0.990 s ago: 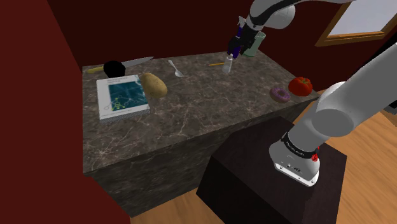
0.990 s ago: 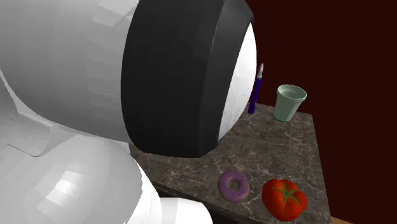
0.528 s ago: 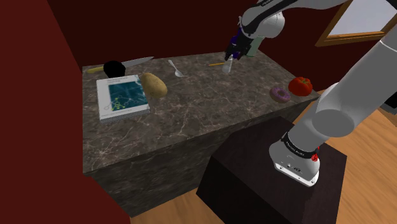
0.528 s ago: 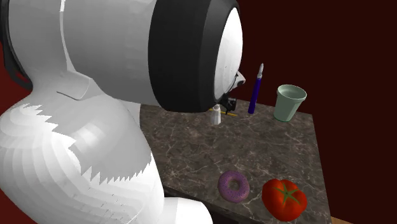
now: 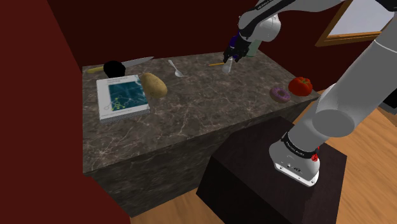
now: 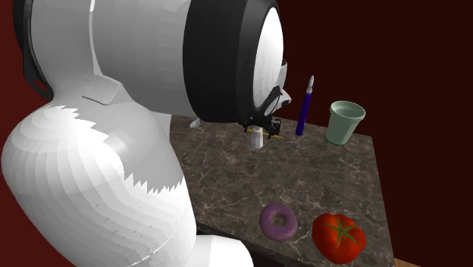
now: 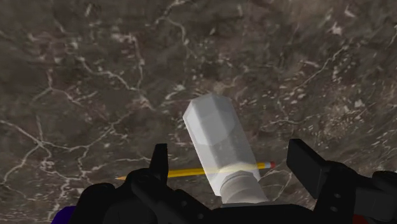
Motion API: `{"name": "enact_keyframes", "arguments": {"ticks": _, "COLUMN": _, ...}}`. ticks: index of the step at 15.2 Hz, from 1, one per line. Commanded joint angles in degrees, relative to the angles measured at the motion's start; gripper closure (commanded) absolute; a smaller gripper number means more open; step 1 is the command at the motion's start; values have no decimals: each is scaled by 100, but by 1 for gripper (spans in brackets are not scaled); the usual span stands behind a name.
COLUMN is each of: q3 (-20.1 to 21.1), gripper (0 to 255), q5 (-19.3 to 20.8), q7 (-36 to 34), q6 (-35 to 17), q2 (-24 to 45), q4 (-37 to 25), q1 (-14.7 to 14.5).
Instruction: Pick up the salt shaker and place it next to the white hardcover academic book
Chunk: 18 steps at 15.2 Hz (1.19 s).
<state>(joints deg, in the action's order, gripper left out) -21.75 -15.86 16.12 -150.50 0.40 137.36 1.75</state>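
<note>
Dark-red walls (image 5: 38, 76), dark marbled surface (image 5: 191, 121): near its far edge a translucent white salt shaker (image 7: 213, 137) is flanked, untouched, by parted fingers (image 7: 159, 164).

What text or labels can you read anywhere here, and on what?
No text can be read.
Book: faint marks above the cover picture, too small to read.
Arm's base ring: tiny pale marks, too small to read.
Salt shaker: plain, no label.

Whitish salt shaker (image 7: 218, 145), dark veined counter (image 7: 95, 76)
</note>
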Motion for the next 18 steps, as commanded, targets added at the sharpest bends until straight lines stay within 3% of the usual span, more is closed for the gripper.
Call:
{"name": "enact_keyframes", "arguments": {"ticks": 1, "q3": 0, "gripper": 0, "q5": -4, "q7": 3, "q6": -3, "q2": 3, "q4": 1, "q1": 0}}
{"name": "enact_keyframes", "arguments": {"ticks": 2, "q3": 0, "gripper": 0, "q5": -4, "q7": 3, "q6": -3, "q2": 3, "q4": 1, "q1": 0}}
{"name": "enact_keyframes", "arguments": {"ticks": 3, "q3": 0, "gripper": 255, "q5": -3, "q7": 3, "q6": -3, "q2": 2, "q4": 1, "q1": 0}}
{"name": "enact_keyframes", "arguments": {"ticks": 12, "q3": 0, "gripper": 255, "q5": -4, "q7": 3, "q6": -3, "q2": 3, "q4": 1, "q1": 0}}
{"name": "enact_keyframes", "arguments": {"ticks": 18, "q3": -9, "gripper": 255, "q5": 403, "q7": -337, "q6": 429, "q2": -352, "q4": -132, "q1": 28}}
